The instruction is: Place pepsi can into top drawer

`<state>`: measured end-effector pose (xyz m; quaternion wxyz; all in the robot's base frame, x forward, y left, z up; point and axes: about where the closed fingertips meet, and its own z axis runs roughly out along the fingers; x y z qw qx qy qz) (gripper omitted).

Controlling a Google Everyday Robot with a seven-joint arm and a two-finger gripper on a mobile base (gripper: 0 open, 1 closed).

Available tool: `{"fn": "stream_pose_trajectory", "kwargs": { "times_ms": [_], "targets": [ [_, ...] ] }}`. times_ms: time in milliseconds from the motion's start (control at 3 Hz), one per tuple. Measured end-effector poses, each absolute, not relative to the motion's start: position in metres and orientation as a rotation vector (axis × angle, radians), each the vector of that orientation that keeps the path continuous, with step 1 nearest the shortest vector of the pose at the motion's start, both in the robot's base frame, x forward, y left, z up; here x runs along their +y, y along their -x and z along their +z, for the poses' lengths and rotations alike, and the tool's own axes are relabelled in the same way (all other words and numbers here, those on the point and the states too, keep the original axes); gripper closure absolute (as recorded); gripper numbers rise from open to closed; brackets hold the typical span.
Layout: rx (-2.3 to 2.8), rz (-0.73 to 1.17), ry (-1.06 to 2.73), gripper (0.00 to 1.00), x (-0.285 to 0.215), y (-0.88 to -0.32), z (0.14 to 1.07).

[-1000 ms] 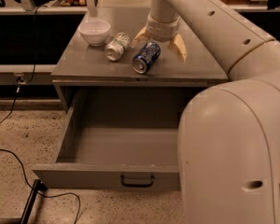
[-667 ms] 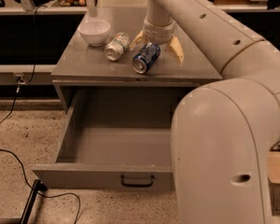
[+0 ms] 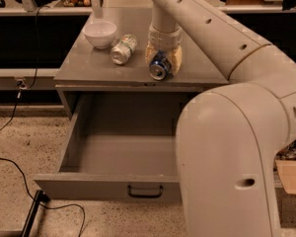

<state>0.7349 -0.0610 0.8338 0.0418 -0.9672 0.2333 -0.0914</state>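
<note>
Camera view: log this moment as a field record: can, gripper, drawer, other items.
pepsi can: on its side, near the front edge of the cabinet top
gripper: down over pepsi can, fingers closing on its sides
top drawer: pulled open, pepsi can not in it
white bowl: upright, back left of cabinet top
pale green can: on its side, between white bowl and pepsi can

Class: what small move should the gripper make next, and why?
Probably finish closing: the gripper is still partly open around the pepsi can, lying on its side on the cabinet top, and the top drawer stands open below.
</note>
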Motion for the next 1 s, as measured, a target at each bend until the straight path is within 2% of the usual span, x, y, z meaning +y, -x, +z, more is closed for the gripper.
{"fn": "stream_pose_trajectory", "kwargs": {
  "times_ms": [667, 1000],
  "targets": [
    [0.732, -0.204, 2.889, 0.85, -0.0541, -0.7313, 0.8295],
    [0.741, -0.198, 2.880, 1.00, -0.0550, -0.7299, 0.8313]
  ]
}}
